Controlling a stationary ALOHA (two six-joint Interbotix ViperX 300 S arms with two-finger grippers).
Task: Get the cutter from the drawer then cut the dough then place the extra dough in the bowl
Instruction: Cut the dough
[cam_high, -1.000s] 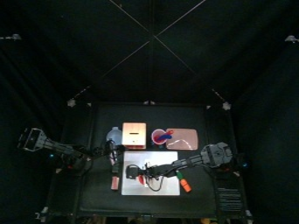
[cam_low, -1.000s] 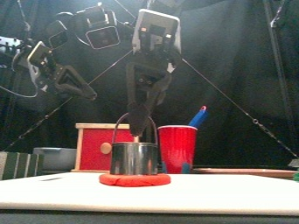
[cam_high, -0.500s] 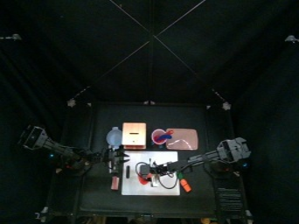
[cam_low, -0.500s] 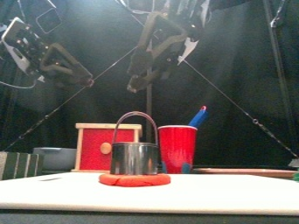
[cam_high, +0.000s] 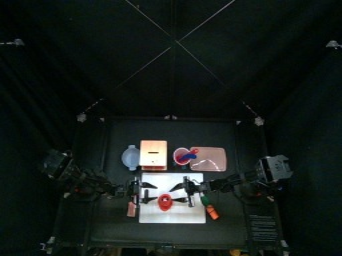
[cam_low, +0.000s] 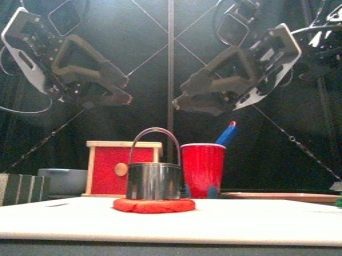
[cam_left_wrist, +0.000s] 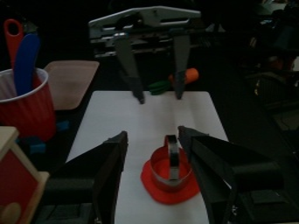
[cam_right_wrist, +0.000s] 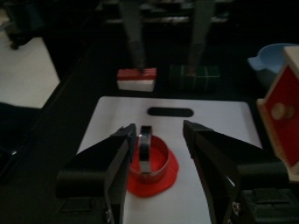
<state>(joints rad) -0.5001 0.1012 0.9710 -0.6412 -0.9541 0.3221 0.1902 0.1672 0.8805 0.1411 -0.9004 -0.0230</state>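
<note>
While the round metal cutter with a wire handle stands upright on the flat red dough disc, both sit on the white cutting board, left of its middle, cutter ringed by dough. Left gripper hangs above the board's left end, jaws spread wide, nothing in them. Right gripper hangs above the board's right end facing it, jaws also wide and empty. Neither touches cutter or dough. Behind the board: pale wooden box with red drawer front, blue-grey bowl just left of the box, flat pink tray to the box's right, red cup between box and tray holding a blue toy knife and a red one. Just off the board's left edge lie a red-and-white toy food piece and a dark green sushi block, side by side. Orange-and-green toy food is at the board's right edge; can't tell if it's on the board or off.
</note>
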